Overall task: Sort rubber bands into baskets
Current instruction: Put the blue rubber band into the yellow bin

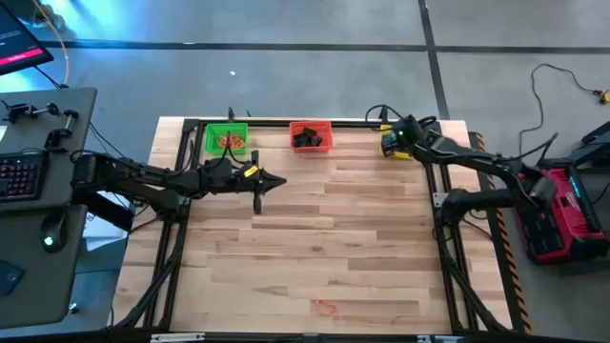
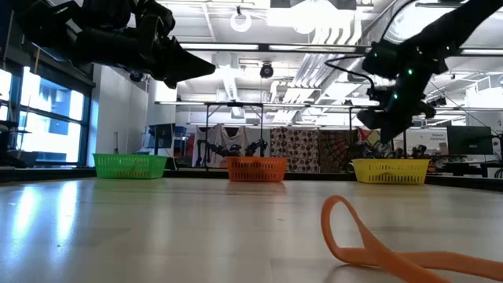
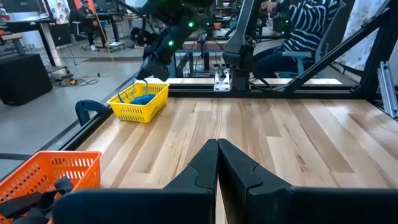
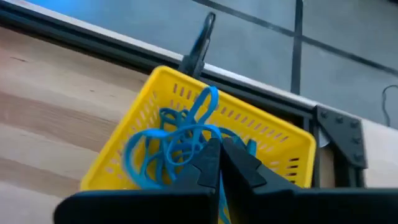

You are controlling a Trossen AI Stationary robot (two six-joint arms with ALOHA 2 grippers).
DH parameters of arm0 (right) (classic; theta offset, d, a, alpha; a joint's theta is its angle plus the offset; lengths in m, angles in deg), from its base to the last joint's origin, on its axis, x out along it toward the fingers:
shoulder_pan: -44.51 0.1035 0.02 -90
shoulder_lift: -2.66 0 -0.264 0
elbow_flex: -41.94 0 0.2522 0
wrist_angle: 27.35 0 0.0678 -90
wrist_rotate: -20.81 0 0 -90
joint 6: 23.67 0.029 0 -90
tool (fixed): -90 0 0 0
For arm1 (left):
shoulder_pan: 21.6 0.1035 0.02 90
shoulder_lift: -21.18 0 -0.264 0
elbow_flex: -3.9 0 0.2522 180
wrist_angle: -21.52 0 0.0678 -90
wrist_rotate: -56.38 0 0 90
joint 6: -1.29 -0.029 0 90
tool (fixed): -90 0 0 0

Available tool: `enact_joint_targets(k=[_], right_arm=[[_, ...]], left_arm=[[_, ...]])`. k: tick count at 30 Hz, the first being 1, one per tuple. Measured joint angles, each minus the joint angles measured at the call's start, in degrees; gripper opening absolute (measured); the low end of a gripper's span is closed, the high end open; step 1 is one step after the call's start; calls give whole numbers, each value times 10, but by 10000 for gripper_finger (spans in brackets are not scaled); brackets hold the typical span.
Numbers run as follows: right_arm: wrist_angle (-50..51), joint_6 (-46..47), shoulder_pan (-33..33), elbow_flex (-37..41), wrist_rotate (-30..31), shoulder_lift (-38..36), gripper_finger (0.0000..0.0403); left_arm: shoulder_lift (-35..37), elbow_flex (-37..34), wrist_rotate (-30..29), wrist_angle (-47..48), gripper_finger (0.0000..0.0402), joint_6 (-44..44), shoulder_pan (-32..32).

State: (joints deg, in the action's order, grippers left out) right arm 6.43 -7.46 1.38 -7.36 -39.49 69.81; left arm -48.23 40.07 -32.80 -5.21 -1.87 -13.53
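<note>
Orange rubber band [image 1: 325, 307] alone near the table's [image 1: 362, 248] front edge — baskets [image 1: 310, 136] far back.

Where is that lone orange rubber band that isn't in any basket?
The orange rubber band lies alone on the wooden table, near the front edge in the high view, far from the three baskets along the back and from both arms.

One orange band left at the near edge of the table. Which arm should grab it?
Probably left. The left gripper hangs shut over mid-table, free and nearer the orange band. The right gripper is shut at the far edge over the yellow basket of blue bands, farther off.
</note>
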Motion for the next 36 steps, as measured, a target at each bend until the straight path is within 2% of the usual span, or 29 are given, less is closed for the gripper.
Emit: enact_joint_targets(k=[7,12,19,28,36], right_arm=[[-62,4,-40,27,-31,18,0],[-93,4,-54,26,-61,62,0],[-97,6,-64,25,-72,126,0],[-38,7,-70,-43,-86,189,0],[77,4,-94,-133,-103,261,0]], left_arm=[[0,0,0,0,0,0,0],[0,0,0,0,0,0,0],[0,0,0,2,0,0,0],[0,0,0,2,0,0,0],[0,0,0,3,0,0,0]])
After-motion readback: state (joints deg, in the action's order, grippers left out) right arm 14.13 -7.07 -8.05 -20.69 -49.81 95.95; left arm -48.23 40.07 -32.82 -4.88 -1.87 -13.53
